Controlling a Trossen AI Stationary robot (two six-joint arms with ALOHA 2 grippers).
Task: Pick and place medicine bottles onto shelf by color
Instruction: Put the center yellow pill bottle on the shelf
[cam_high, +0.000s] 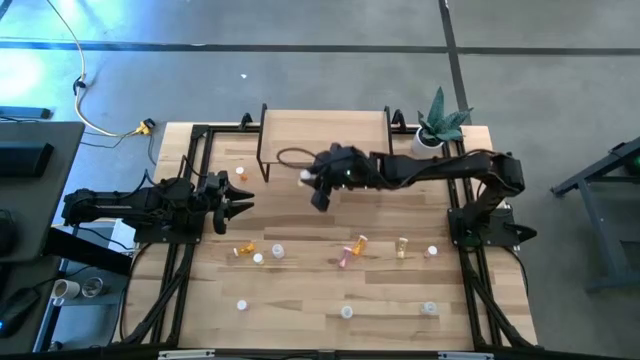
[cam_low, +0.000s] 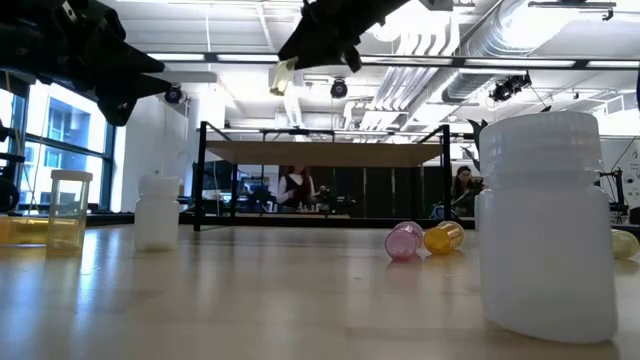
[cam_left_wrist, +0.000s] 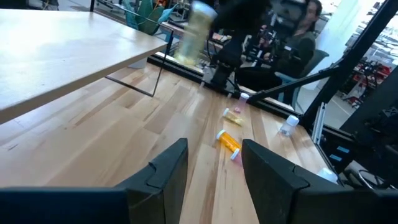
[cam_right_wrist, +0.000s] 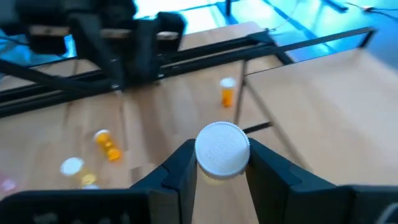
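My right gripper (cam_high: 318, 180) reaches from the table's right side and is shut on a pale, clear-yellowish bottle with a white cap (cam_right_wrist: 222, 148). It holds the bottle in the air just in front of the shelf's (cam_high: 325, 128) near edge. The bottle also shows in the low view (cam_low: 283, 76) and, blurred, in the left wrist view (cam_left_wrist: 196, 34). My left gripper (cam_high: 238, 200) is open and empty at the table's left, level with the shelf's left leg. Several small bottles lie or stand on the table, among them an orange one (cam_high: 243, 250) and a pink one (cam_high: 345, 258). My right gripper pinches the bottle between its two fingers (cam_right_wrist: 180, 168), on the body just under the white cap (cam_right_wrist: 222, 148). The fingers come from the table's right, slanting down. The bottle is lifted clear of table and shelf and sits slightly tilted at the fingers' ends (cam_low: 283, 76).
A row of bottles runs across the table's middle: orange, two white-capped ones, pink, orange, pale yellow (cam_high: 402, 247), and another white-capped one. More white bottles stand near the front edge (cam_high: 347, 312). One small bottle stands by the shelf's left leg (cam_high: 239, 171). A potted plant (cam_high: 440, 125) is at the back right.
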